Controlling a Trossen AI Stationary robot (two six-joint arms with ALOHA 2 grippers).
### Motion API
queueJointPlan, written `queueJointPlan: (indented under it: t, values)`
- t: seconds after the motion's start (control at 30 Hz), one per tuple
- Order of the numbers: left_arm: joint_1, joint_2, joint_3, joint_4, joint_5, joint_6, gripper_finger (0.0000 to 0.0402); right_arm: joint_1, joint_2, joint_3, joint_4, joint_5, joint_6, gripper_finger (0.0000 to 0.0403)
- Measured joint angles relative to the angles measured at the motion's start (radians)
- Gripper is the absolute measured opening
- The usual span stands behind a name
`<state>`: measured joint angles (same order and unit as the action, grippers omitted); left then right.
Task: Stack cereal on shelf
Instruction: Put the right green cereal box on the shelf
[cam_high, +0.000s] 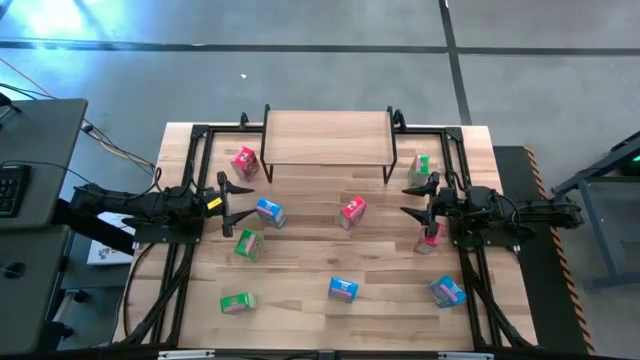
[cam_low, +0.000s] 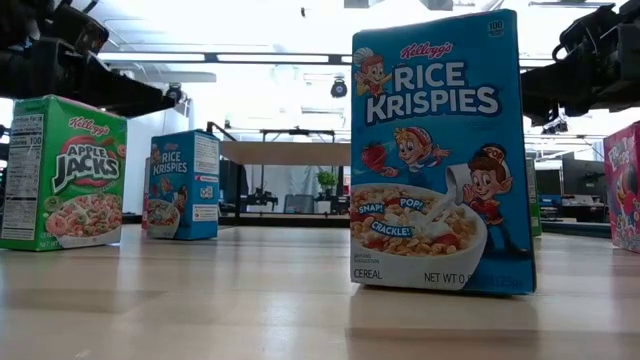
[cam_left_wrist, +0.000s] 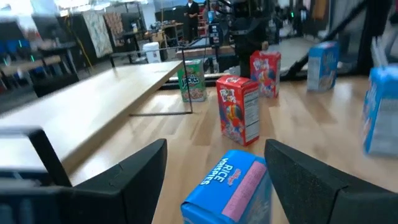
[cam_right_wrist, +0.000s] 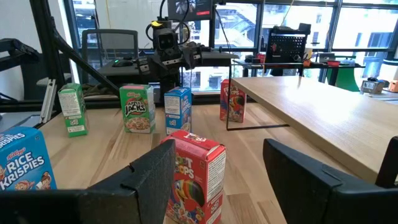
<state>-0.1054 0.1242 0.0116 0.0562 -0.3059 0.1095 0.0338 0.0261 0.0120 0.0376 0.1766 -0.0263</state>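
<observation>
9 cereal boxes stood scattered on the counter (cam_high: 300, 300), none on the shelf (cam_high: 327, 137), whose plank top lay bare at the counter's far edge. 1 red-pink box (cam_high: 245, 162) stood near the shelf's left legs and 1 green box (cam_high: 421, 166) by its right legs. Another red-pink box (cam_high: 352, 211) stood mid-counter, and a third red-pink box (cam_high: 431, 235) stood just beside the right pincer. On the left, a blue box (cam_high: 269, 212) stood just in front of the left pincer, with a green box (cam_high: 247, 243) near it. Along the near edge stood a green box (cam_high: 238, 302), a blue box (cam_high: 343, 289) and another blue box (cam_high: 448, 291).

The left pincer (cam_high: 236, 195) hung at the counter's left side, its fingers (cam_left_wrist: 134, 171) spread wide and gripping nothing. The right pincer (cam_high: 416, 200) hung at the right side, fingers (cam_right_wrist: 146, 171) likewise apart and empty.
</observation>
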Motion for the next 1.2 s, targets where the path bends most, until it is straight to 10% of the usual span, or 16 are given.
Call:
queueJointPlan:
  t: [0.53, 1.2]
  values:
    - [0.000, 0.000, 0.000, 0.002, -0.002, -0.545, 0.0262, 0.000, 0.000, 0.000, 0.000, 0.000, 0.000, 0.0236]
    - [0.000, 0.000, 0.000, 0.001, -0.001, -0.726, 0.0262, 0.000, 0.000, 0.000, 0.015, 0.005, 0.117, 0.0236]
